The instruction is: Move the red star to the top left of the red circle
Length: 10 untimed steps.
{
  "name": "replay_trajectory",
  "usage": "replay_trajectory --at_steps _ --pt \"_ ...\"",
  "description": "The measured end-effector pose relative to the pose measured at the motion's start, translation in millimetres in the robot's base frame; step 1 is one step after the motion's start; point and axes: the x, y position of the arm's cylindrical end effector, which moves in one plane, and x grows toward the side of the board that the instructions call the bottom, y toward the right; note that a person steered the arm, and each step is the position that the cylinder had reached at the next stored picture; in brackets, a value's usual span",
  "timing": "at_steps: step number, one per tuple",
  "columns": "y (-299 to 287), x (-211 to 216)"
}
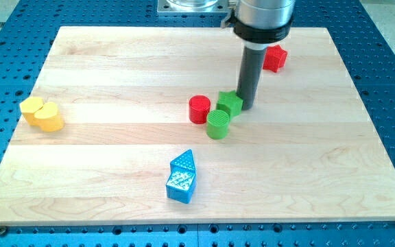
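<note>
My tip (246, 107) beside green star (230, 103), red star (275, 57) apart.

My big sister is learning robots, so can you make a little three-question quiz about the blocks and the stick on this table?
1. True or false: my tip is touching the red star.
2. Which block lies nearest my tip? A) green star B) blue blocks C) yellow blocks
3. Fill in: the red star lies to the view's upper ____ of the red circle.

Key
1. False: my tip is beside the green star, below the red star in the view.
2. A.
3. Right; the green cylinder lies at the circle's lower right.
</note>
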Motion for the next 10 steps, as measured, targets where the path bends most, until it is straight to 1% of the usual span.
replay_trajectory --at_steps 1,2,3,4,5,6,7,8,9,10 --pt "-11 5" --pt "54 -35" --pt "107 -107" --pt "95 -142" --pt "102 -149" --pt "73 -154" --pt "22 -157" --pt "-21 -177" --pt "-52 -180" --pt "-67 -124"
